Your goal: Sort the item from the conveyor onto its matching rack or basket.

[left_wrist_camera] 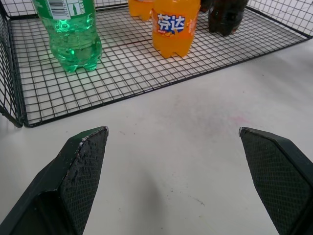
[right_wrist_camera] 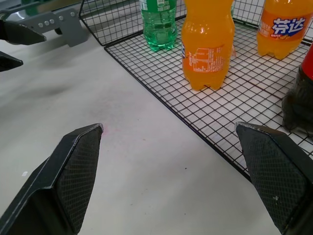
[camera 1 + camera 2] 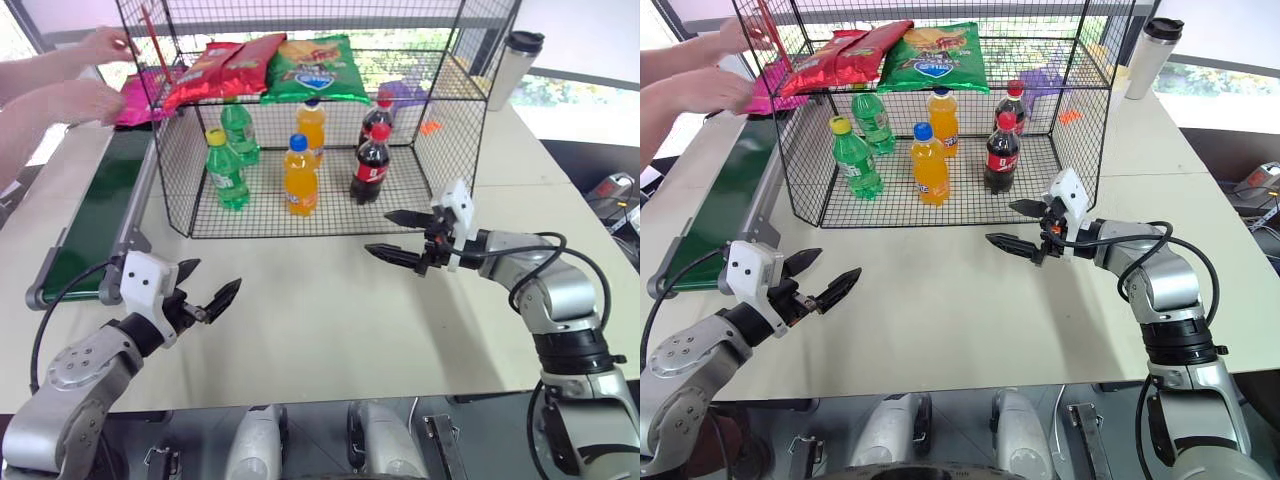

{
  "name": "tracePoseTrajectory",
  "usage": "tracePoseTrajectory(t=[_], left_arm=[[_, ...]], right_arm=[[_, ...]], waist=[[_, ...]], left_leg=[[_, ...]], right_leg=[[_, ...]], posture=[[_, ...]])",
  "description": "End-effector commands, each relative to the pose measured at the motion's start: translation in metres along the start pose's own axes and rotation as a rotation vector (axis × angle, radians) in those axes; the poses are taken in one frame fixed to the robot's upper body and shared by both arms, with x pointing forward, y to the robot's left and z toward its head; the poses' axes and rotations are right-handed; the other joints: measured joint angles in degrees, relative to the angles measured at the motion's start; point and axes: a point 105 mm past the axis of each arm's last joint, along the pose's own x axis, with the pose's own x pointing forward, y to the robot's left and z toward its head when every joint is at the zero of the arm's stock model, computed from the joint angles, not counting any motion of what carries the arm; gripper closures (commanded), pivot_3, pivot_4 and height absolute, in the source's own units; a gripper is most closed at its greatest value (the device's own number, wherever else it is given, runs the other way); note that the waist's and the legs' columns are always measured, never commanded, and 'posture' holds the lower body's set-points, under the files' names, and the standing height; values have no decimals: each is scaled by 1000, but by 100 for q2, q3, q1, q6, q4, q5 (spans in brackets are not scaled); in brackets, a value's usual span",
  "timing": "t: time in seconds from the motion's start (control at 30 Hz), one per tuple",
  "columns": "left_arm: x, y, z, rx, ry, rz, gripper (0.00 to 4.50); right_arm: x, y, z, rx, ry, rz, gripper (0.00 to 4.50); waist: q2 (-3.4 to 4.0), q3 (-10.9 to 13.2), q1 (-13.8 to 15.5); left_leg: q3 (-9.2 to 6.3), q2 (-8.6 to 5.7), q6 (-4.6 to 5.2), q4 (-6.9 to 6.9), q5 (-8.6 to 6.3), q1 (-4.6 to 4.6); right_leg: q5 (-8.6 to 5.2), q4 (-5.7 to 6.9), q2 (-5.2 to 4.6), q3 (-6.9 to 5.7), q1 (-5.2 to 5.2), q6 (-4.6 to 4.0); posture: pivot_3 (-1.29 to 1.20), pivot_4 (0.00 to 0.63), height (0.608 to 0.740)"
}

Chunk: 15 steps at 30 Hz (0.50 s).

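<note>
Pink chip bag point(image 3: 140, 98) on conveyor point(image 3: 95, 225), well apart from both arms' spread, empty fingers point(image 3: 222, 296)

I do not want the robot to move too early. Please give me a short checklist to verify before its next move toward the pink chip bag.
1. Left gripper open and holding nothing: ok.
2. Right gripper open and holding nothing: ok.
3. Pink chip bag free to take: not ok, the person's hands are on it at the far end of the conveyor.
4. Bag lying flat on the belt: cannot tell, the hands and the cage partly hide it.
5. Room on the upper shelf: ok, its right part is bare beside the red chip bags and the green chip bag.
</note>
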Motion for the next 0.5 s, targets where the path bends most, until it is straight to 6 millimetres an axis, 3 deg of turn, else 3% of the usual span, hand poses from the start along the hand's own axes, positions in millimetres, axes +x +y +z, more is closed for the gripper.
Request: tracePoseTrajectory(t=[0.03, 0.33, 0.5], left_arm=[[-2, -3, 11, 39, -41, -5, 45], [-2, -2, 21, 65, -61, -8, 45], [-24, 25, 51, 313, -69, 146, 45]], right_arm=[[0, 0, 12, -40, -28, 8, 0], [0, -1, 11, -42, -24, 9, 0], [-8, 7, 33, -8, -37, 97, 0]], waist=[[0, 0, -2], [0, 0, -3], [1, 1, -12]], left_leg=[[0, 0, 0, 0, 0, 0], [0, 0, 0, 0, 0, 0], [0, 1, 0, -1, 0, 0]], right_leg=[[0, 0, 0, 0, 0, 0], [0, 1, 0, 0, 0, 0], [0, 4, 1, 0, -3, 0]], posture=[[0, 150, 740], [0, 150, 740], [0, 150, 740]])
